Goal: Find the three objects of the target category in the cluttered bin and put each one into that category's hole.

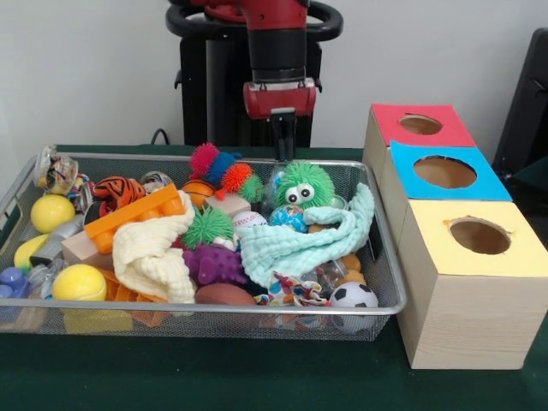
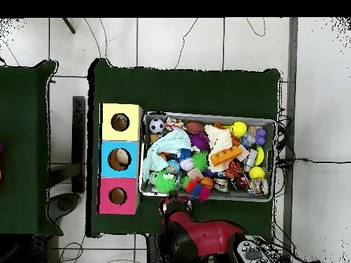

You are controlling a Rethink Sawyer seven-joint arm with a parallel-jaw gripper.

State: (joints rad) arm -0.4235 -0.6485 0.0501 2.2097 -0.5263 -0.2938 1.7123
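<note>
Heart-print cloth at the bin's six o'clock rim: soft, light, floppy, so pinch a raised fold. End effector empty; its opening, can't tell.

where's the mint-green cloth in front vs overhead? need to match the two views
Front view: the mint-green cloth drapes over toys in the right half of the bin, just below the green googly-eyed fuzzy toy.
Overhead view: the mint-green cloth lies at the bin's left end, nearest the boxes.
Shared landmark: the soccer ball, in the bin corner beside the yellow-faced box.
</note>
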